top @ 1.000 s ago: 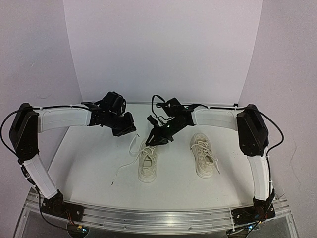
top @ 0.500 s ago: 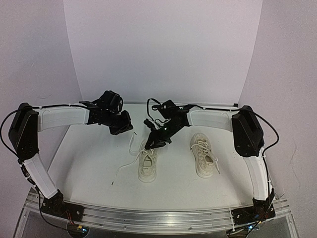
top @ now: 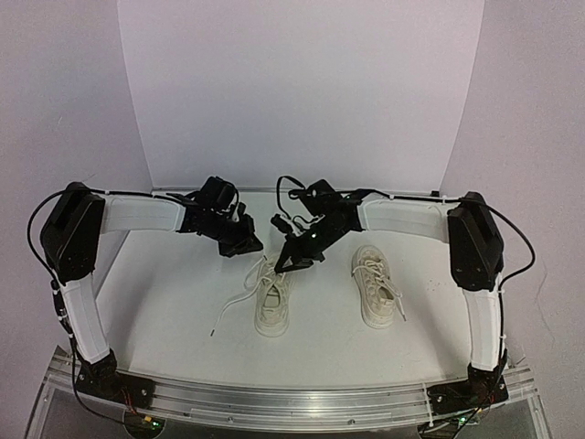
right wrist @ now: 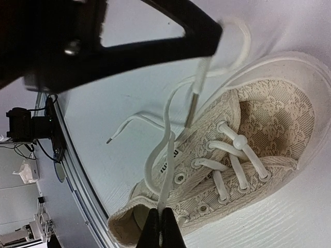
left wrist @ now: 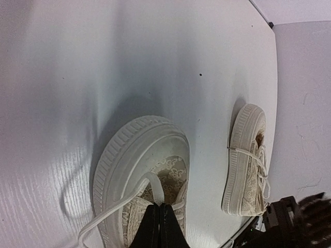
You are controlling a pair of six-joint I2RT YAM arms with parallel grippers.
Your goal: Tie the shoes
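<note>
The untied shoe (top: pixel 272 306) lies mid-table with its long axis running near to far. Its heel and opening point toward the arm bases, and the toe sits at the far end, right by both claws. The left claw (top: pixel 249 243) hangs by the toe on its left side, clenched on a lace (left wrist: pixel 116 209) that rises from the opening. The right claw (top: pixel 285 263) sits over the toe end, pinched on the second lace (right wrist: pixel 166 170), whose tail (top: pixel 228 306) trails left across the table (top: pixel 155 302). The two strands run close together between the claws, so I judge the next move turns on carrying one across the other above the tongue. The other shoe (top: pixel 376 288) lies parallel to the right — apart, not in the way.
</note>
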